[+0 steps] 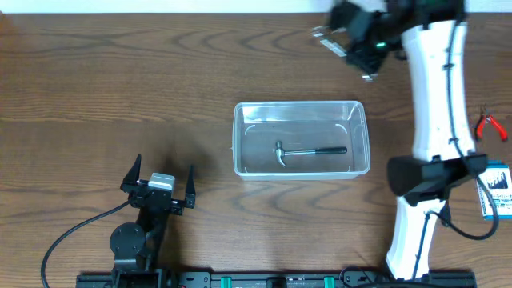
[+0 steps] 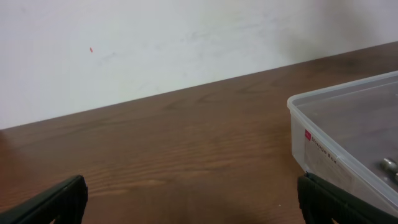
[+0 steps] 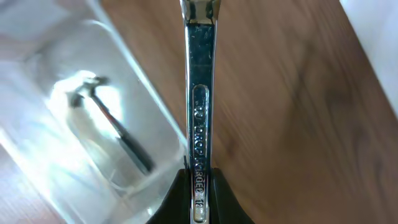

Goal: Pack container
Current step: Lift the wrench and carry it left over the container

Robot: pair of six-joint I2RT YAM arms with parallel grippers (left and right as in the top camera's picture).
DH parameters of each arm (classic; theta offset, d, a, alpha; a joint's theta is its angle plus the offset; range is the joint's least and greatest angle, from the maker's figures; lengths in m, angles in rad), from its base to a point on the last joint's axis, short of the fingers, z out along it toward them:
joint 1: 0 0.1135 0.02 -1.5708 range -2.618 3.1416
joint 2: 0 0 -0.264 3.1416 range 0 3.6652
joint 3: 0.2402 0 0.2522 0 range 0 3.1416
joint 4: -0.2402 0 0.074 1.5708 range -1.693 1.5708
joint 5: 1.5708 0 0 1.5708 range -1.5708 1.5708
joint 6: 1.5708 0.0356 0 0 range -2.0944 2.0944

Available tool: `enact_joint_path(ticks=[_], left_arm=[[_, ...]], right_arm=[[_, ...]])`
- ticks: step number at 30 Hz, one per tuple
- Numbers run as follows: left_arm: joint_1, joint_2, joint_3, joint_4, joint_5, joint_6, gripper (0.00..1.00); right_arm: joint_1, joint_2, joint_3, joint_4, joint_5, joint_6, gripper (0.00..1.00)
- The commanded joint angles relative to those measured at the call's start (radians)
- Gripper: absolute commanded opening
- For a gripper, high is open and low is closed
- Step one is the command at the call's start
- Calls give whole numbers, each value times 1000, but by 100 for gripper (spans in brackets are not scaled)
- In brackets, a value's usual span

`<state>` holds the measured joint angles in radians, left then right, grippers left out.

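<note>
The clear plastic container (image 1: 301,138) sits mid-table with a small hammer (image 1: 308,152) lying inside. It also shows in the left wrist view (image 2: 348,134) and the right wrist view (image 3: 56,118). My right gripper (image 1: 364,48) is raised over the far right of the table, shut on a silver wrench (image 3: 200,112), whose shaft runs up from between the fingers (image 3: 199,199). The wrench tip shows in the overhead view (image 1: 330,40). My left gripper (image 1: 160,188) is open and empty at the front left, left of the container; its fingertips flank bare wood (image 2: 189,202).
Red-handled pliers (image 1: 490,126) lie at the right edge. A small blue-and-white box (image 1: 498,190) sits at the front right beside the right arm's base. A white wall borders the far table edge.
</note>
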<state>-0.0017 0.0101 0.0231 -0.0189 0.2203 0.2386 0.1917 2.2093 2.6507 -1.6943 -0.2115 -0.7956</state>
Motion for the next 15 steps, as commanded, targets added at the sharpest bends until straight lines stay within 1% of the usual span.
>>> enact_joint_path(ticks=[1,8,15], left_arm=[[3,-6,-19,-32,3,-5,98],[3,-6,-19,-32,3,-5,98],[3,-6,-19,-32,3,-5,98]], right_arm=[[82,-30,-3,-4,-22,-48,1],[220,-30,-104,-5,19,-47,1],[288,-31,-253,-4,20,-28,1]])
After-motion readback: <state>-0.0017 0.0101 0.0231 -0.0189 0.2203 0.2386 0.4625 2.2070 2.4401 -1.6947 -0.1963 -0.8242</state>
